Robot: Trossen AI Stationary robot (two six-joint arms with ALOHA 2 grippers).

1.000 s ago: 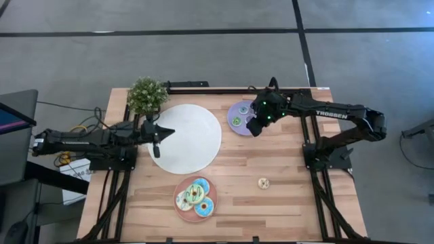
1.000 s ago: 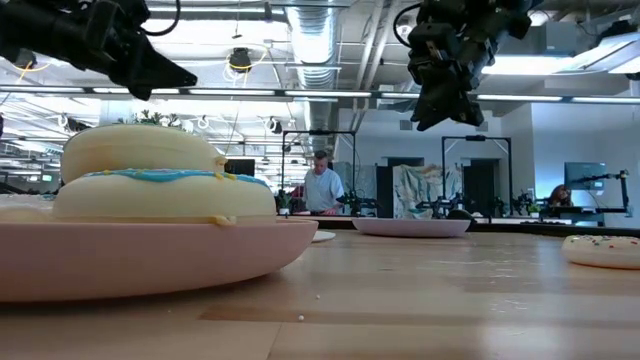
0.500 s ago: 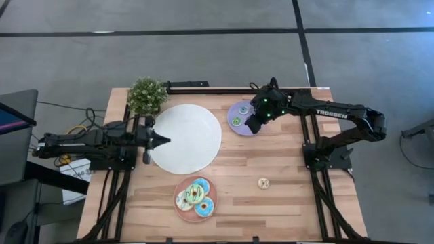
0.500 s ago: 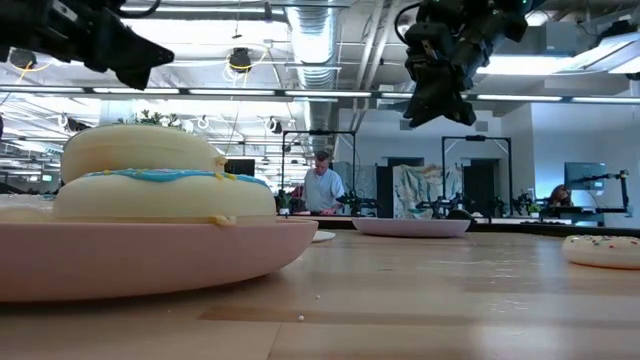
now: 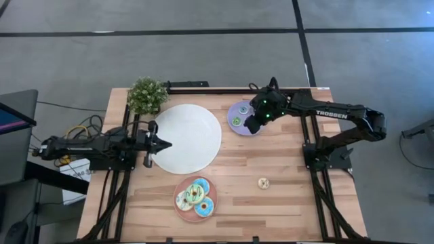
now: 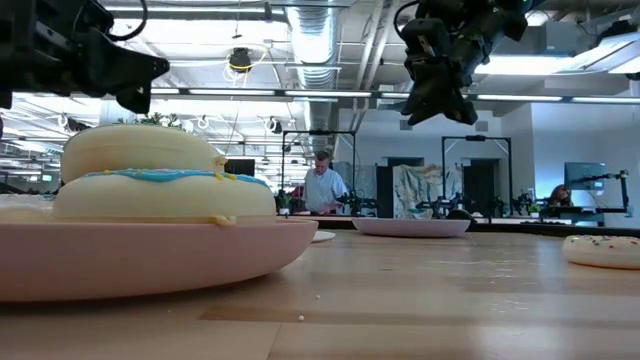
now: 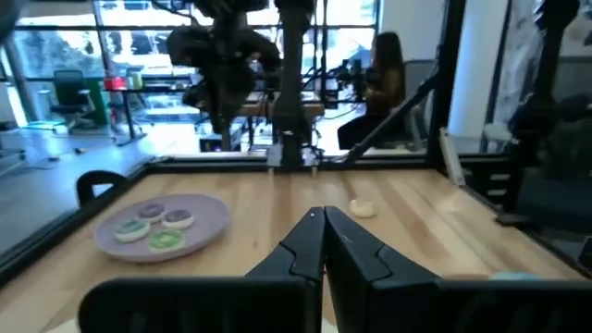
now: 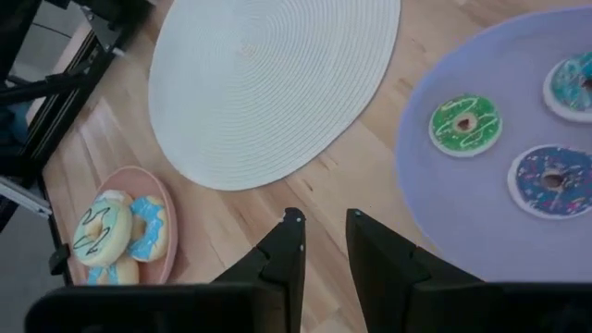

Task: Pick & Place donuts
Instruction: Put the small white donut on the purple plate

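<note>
Three mini donuts, green (image 8: 465, 123), purple (image 8: 546, 178) and blue (image 8: 575, 81), lie on the lilac plate (image 5: 241, 116). Above that plate's near right edge my right gripper (image 5: 251, 127) hangs open, slanting down, nothing between its fingers (image 8: 289, 242). Four larger donuts (image 5: 195, 198) are piled on the pink plate (image 5: 182, 211) near the front edge. A pale sprinkled donut (image 5: 263, 183) lies alone on the wood. At the white plate's (image 5: 186, 137) left edge, my left gripper (image 5: 165, 143) is shut and level, holding nothing.
A small potted plant (image 5: 146, 95) stands at the far left corner. Bare wood stretches between the plates and along the right side of the table. People and other rigs show in the room beyond the far edge.
My left gripper has moved a little toward the table's front edge, tipping from a downward slant to level, still shut. My right gripper has stayed over the lilac plate.
</note>
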